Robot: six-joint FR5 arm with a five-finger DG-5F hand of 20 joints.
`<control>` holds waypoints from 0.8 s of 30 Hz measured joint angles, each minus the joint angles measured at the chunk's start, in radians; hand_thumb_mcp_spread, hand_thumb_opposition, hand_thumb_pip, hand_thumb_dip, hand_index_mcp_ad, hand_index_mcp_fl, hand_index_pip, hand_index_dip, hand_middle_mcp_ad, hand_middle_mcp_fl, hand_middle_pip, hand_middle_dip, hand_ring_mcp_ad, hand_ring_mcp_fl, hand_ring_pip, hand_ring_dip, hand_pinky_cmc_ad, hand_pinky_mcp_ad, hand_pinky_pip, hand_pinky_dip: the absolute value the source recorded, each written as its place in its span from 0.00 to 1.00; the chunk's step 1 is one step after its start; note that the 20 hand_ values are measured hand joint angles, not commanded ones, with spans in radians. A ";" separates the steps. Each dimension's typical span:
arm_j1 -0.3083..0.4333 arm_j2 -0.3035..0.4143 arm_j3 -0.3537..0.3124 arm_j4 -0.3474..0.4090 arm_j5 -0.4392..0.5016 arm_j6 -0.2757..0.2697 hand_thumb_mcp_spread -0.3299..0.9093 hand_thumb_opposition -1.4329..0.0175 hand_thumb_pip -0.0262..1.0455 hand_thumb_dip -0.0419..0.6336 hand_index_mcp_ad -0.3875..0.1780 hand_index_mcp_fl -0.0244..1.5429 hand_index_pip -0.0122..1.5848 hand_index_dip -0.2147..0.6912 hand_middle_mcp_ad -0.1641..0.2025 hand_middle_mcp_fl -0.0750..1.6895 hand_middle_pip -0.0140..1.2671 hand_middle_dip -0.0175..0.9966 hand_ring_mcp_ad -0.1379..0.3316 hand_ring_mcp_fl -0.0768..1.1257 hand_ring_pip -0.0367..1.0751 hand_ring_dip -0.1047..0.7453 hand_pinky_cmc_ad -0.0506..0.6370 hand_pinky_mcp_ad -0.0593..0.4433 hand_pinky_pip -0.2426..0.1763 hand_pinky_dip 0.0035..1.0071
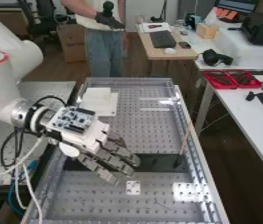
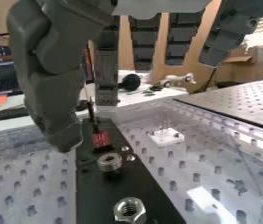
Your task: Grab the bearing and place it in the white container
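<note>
Wrist view and high view: bearing on black strip, hand open over bench

The bearing (image 2: 110, 161) lies on the black strip (image 1: 156, 162), its hole facing up; it sits between a hex nut (image 2: 130, 209) and a red piece (image 2: 100, 139), apart from both; two small metal bits (image 2: 128, 153) are just beside it; the hand (image 1: 88, 136) is above the left part of the strip, as the high view shows it, with its fingers nearly straight and spread a little, the thumb (image 2: 52, 75) well apart from them, and nothing in its hold

The strip runs crosswise on the perforated bench (image 1: 95, 202), out to the right edge; a thin stick (image 1: 184, 141) slants there, its dark end on the strip; a small white block (image 1: 133, 188) rests near the strip, on the near side; by the far left corner is a square white piece (image 1: 98, 98); whether it is hollow, I cannot tell
</note>
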 joint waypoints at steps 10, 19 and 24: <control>-0.035 -0.041 0.016 0.028 -0.056 -0.032 0.69 0.44 0.43 0.43 0.49 0.13 0.73 0.49 0.63 0.06 0.12 0.36 0.57 0.07 0.13 0.32 0.53 0.58 0.40 0.14; -0.052 -0.069 0.041 0.039 -0.097 -0.057 0.69 0.44 0.43 0.43 0.49 0.12 0.78 0.51 0.63 0.06 0.12 0.36 0.57 0.07 0.13 0.30 0.53 0.58 0.40 0.14; -0.065 -0.085 0.060 0.038 -0.133 -0.076 0.69 0.44 0.43 0.43 0.49 0.13 0.81 0.55 0.63 0.06 0.12 0.36 0.57 0.07 0.13 0.30 0.53 0.58 0.40 0.14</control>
